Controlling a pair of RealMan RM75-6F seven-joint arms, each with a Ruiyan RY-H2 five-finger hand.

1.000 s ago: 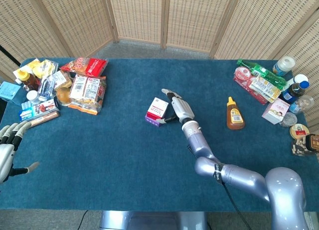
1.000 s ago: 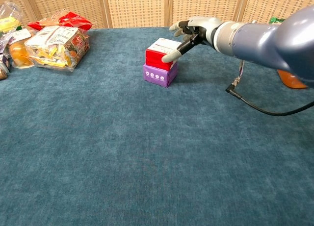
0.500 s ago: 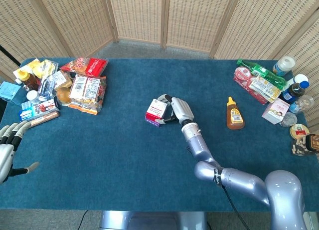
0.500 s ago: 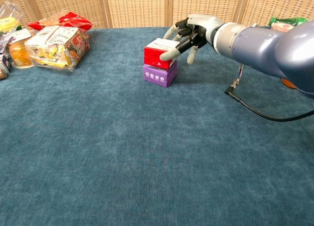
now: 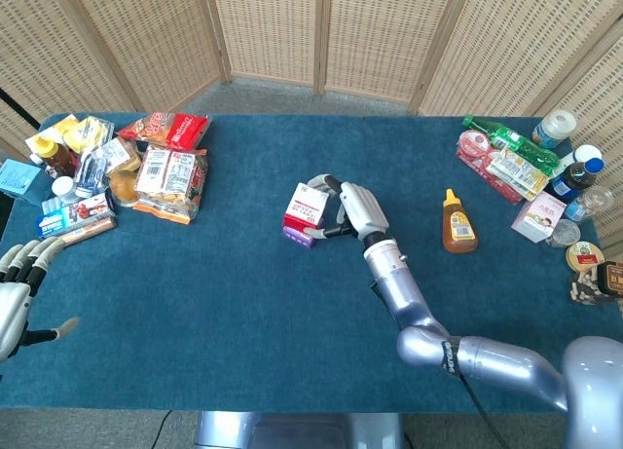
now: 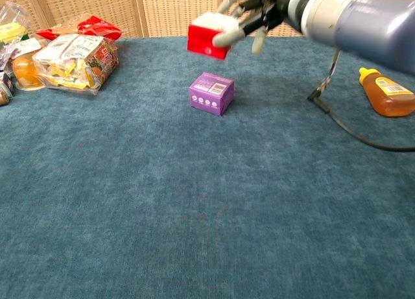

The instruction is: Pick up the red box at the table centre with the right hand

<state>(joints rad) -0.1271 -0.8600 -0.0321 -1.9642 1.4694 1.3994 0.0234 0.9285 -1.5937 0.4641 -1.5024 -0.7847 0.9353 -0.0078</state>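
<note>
Right hand [image 6: 249,13]: I see it grasping the small red cardboard box [image 6: 207,36], airborne above the purple box [image 6: 211,93].
Left hand [image 5: 15,298]: fingers spread, holding nothing.

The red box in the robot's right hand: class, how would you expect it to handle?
The red box keeps flat faces and square edges in the right hand, so probably stiff carton. Held aloft by fingertips alone, it seems light. Flat-sided, it should not roll.

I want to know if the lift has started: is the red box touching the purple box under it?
Apart. In the chest view the red box, held by the right hand, is clearly above the purple box, with bare table between.
</note>
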